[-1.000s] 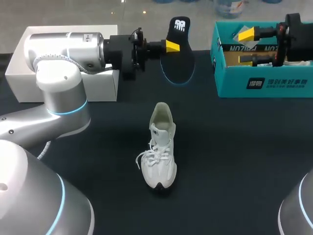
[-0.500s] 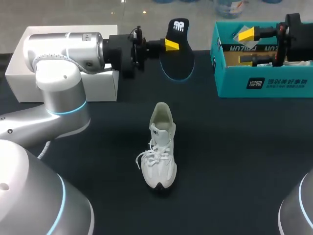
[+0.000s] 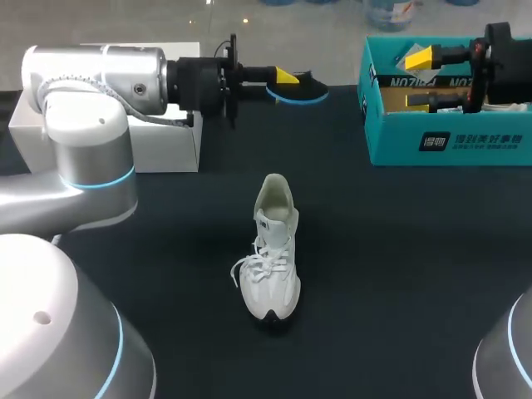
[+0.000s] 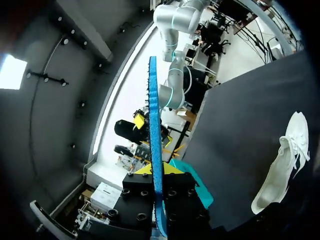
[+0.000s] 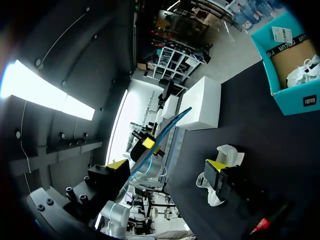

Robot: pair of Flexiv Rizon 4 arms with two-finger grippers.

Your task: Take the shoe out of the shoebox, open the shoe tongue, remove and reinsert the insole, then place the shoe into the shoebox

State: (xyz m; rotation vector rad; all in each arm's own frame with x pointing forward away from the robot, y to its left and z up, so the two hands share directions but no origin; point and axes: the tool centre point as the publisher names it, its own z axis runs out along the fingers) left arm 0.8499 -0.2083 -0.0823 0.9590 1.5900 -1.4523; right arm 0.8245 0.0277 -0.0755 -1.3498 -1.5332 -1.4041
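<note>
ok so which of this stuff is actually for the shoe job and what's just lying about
For the job: white shoe, insole clamped in left gripper, teal shoebox.
Lying about: white box beside the left arm.

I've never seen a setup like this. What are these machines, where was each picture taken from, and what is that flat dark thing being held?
These are two robot arms working at a black table. The head view looks down from above and behind them. Each round picture comes from a camera on one arm's wrist. The left tool, two yellow-tipped fingers, is shut on a shoe insole high above the table; the left wrist view shows it edge-on. A white shoe lies mid-table. A teal shoebox stands at the right, a white box at the left. The right tool hangs open high above the table, on the near side of the shoebox, holding nothing.
</note>
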